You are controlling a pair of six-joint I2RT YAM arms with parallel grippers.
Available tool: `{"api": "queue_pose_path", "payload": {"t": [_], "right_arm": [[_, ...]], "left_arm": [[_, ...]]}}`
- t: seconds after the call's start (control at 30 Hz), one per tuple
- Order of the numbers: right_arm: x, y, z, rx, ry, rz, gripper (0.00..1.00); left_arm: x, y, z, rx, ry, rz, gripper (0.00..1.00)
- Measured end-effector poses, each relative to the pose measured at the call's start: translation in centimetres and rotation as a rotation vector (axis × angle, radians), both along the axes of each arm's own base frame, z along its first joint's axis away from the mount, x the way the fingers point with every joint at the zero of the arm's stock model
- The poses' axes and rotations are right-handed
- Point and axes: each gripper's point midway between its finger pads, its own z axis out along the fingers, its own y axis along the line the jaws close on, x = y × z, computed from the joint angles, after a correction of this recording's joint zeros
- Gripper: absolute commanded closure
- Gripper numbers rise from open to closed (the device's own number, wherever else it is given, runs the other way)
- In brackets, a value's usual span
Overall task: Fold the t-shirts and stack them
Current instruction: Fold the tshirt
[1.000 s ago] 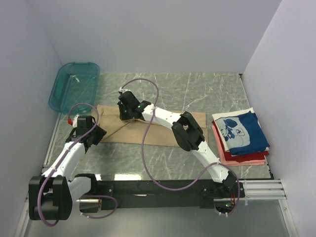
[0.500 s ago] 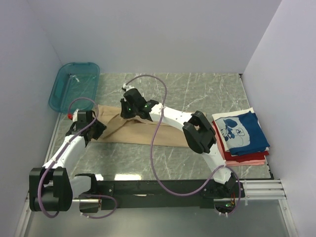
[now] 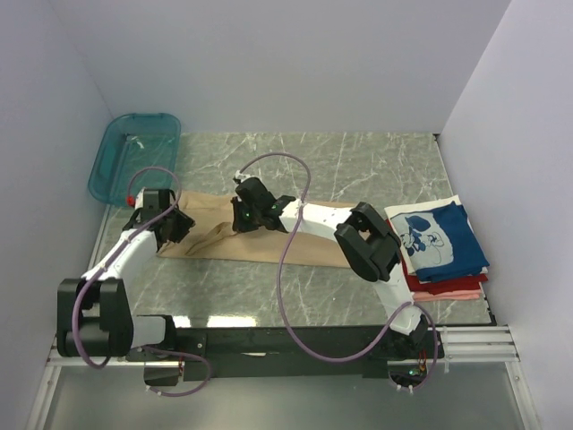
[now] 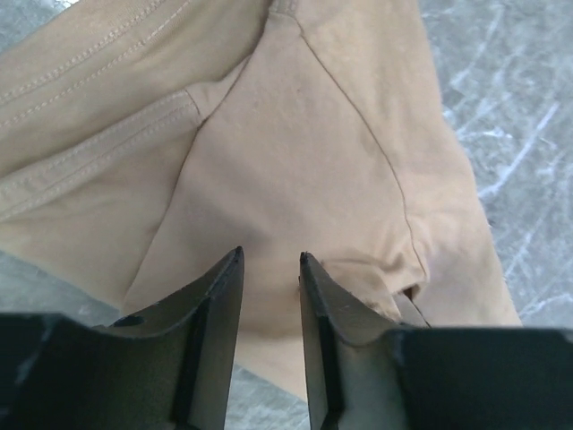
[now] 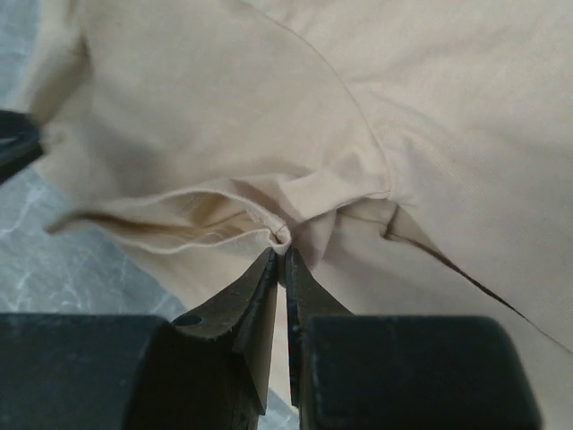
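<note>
The tan t-shirt (image 3: 260, 246) lies crumpled along the middle of the marble table, its left end bunched up. My right gripper (image 3: 243, 219) is over the shirt's left half and is shut on a pinched fold of it (image 5: 282, 240). At the shirt's left end my left gripper (image 3: 172, 231) stands open, its fingertips (image 4: 235, 269) apart just above the cloth (image 4: 295, 161) with nothing clamped between them. At the right lies a stack of folded t-shirts. A navy one with white print (image 3: 440, 237) is on top, with red (image 3: 430, 285) and pink (image 3: 466, 293) below.
A teal plastic basket (image 3: 134, 157) sits at the back left corner. White walls close in the left, back and right sides. Purple cables loop over both arms above the shirt.
My right gripper has moved right and nearer with the pinched cloth, bunching the shirt's left part. The left gripper has moved away onto the shirt's left end, its jaws narrowing a little.
</note>
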Motion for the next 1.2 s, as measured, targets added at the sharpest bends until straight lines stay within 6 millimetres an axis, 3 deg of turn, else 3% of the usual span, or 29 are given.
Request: {"api": "queue_pose_path", "payload": {"t": [0.17,0.33,0.5,0.6,0.73,0.8,0.9,1.03,1.1,1.2], "right_arm": [[-0.1,0.0,1.1,0.039,-0.018,-0.004,0.83],[-0.5,-0.4,0.5,0.039,-0.012,-0.009,0.79],[-1.5,-2.0,-0.1,0.009,0.005,-0.027,0.62],[-1.6,-3.6,1.3,-0.008,-0.014,-0.062,0.52],[-1.2,-6.1,4.5,-0.013,-0.064,-0.125,0.48],[-0.3,-8.0,5.9,-0.023,-0.088,-0.18,0.47],[1.5,-11.9,5.9,-0.056,-0.09,-0.276,0.47],[3.2,-19.7,2.3,-0.172,-0.015,-0.432,0.47],[3.3,-23.6,0.3,-0.241,0.039,-0.506,0.47],[3.2,-27.5,-0.9,-0.312,0.088,-0.583,0.47]], "left_arm": [[0.9,-0.2,-1.2,-0.005,0.037,-0.009,0.67],[1.1,-1.1,-1.3,-0.012,0.03,-0.041,0.7],[1.0,-3.6,-1.3,-0.017,0.012,-0.112,0.71],[0.0,-5.0,-1.9,-0.021,0.023,-0.151,0.71],[-0.6,-5.5,-2.5,-0.029,0.038,-0.153,0.71],[-0.5,-5.5,-2.5,-0.03,0.036,-0.149,0.71],[-0.3,-5.3,-3.3,-0.025,0.056,-0.137,0.71],[-0.5,-4.9,-5.6,-0.01,0.131,-0.105,0.71],[0.2,-4.9,-5.5,-0.013,0.134,-0.083,0.71],[1.2,-4.8,-5.6,-0.011,0.138,-0.062,0.71]]}}
